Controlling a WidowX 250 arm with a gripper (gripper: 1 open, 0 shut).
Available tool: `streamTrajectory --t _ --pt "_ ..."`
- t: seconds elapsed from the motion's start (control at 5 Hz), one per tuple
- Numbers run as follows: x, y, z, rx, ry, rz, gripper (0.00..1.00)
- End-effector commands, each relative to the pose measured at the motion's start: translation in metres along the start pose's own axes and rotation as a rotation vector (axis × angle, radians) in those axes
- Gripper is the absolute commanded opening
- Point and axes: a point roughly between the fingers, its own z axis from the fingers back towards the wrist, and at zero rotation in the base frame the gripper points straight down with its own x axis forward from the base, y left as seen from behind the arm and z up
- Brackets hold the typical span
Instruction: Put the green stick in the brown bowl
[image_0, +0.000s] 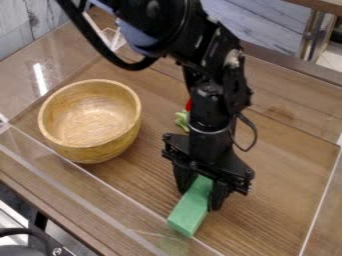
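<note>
The green stick (189, 214) is a flat light green block, pinched at its far end by my gripper (205, 190), which points straight down and is shut on it. The stick's near end slants toward the front edge, low over the wooden table (281, 170); whether it touches the table I cannot tell. The brown bowl (90, 121), round, thick-walled and empty, stands to the left of the gripper, well apart from it.
A clear plastic wall (80, 215) runs along the front and left edges of the table. A small green piece (178, 120) peeks out behind the arm, between it and the bowl. The black arm (201, 70) rises above the gripper.
</note>
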Motion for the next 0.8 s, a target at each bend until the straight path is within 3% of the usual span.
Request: streamTrajectory --t 0.0,0.4,0.6 --pt "-0.001 0.0 0.001 -0.007 -0.032 0.021 0.0" --pt "0.004 -0.002 0.028 -0.022 -0.04 -0.067 0.0" --pt "0.008 0.004 0.038 -0.034 -0.059 -0.058 0.0"
